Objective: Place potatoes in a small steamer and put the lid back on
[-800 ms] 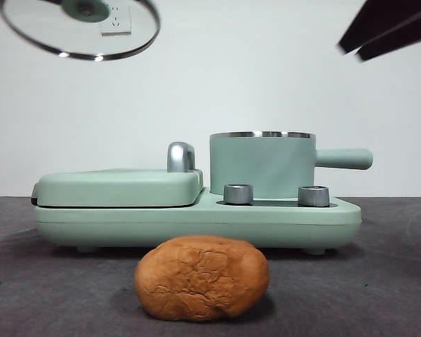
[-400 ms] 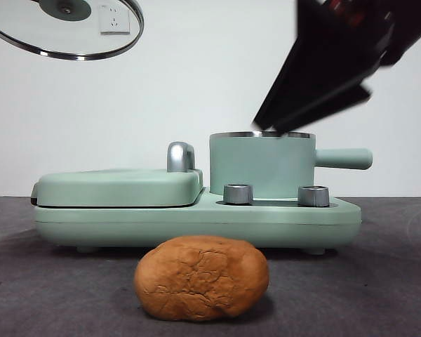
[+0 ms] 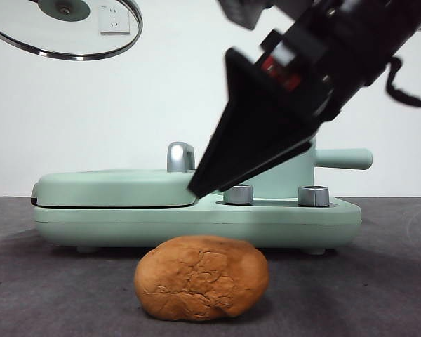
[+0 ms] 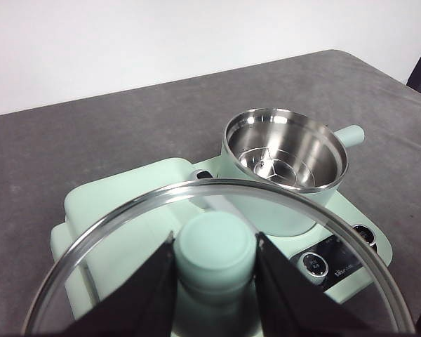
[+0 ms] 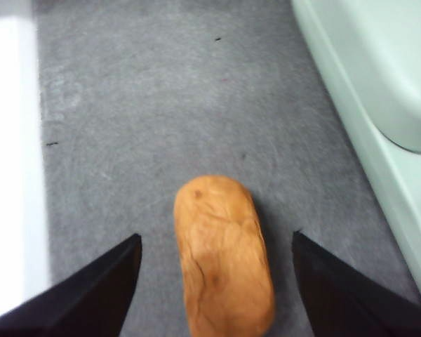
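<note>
While the clear glass lid [image 4: 217, 260] is clamped aloft by the left gripper [image 4: 215, 263], the spread right gripper [image 5: 217, 281] is poised over the orange-brown potato [image 3: 201, 278]; descent and closure are needed before transfer to the empty mint-green steamer pot [image 4: 284, 158].

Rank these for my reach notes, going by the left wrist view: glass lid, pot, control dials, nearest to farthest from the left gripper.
1. Glass lid: its knob clamped in the left gripper.
2. Control dials: on the base's front edge.
3. Pot: open, beyond the lid.
</note>
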Robot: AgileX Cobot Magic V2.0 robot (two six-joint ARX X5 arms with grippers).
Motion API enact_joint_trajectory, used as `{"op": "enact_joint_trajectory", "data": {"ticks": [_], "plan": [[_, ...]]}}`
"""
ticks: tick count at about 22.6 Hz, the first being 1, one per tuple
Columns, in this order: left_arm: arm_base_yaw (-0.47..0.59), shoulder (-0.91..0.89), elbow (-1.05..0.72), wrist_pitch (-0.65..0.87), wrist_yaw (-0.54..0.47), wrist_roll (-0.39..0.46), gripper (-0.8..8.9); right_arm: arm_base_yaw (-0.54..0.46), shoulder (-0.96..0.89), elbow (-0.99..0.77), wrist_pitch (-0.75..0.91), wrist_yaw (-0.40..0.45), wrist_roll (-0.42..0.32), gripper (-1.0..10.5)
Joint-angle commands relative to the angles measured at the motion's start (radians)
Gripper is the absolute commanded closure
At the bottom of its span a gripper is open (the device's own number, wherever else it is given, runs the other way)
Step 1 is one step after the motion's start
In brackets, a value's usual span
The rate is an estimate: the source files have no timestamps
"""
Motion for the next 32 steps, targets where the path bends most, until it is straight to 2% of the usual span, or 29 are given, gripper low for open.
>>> {"op": "enact_joint_trajectory", "data": {"ticks": [1,18,19,22,23,28,32], "plan": [[-0.002,-0.001,0.014,0.027,0.002,0.019,7.98,0.022,0.038,0.018,0.034,0.007,0.008,6.1],[-0.002,-0.001,0.014,0.026,0.002,0.031,7.98,0.027,0.198,0.018,0.058,0.007,0.005,6.1],[-0.002,0.0,0.014,0.026,0.002,0.031,7.98,0.027,0.198,0.018,0.056,0.008,0.007,6.2],[-0.002,0.0,0.014,0.025,0.002,0.033,7.98,0.027,0.198,0.018,0.024,0.015,0.011,7.8],[-0.002,0.0,0.014,0.023,0.002,0.033,7.98,0.027,0.197,0.018,0.007,0.023,0.011,7.9],[-0.002,0.0,0.014,0.02,0.002,0.033,7.98,0.02,0.109,0.018,-0.052,0.001,0.118,7.9],[-0.002,0.0,0.014,0.02,0.002,0.033,7.98,0.004,-0.074,0.056,-0.166,0.015,0.274,7.9]]}}
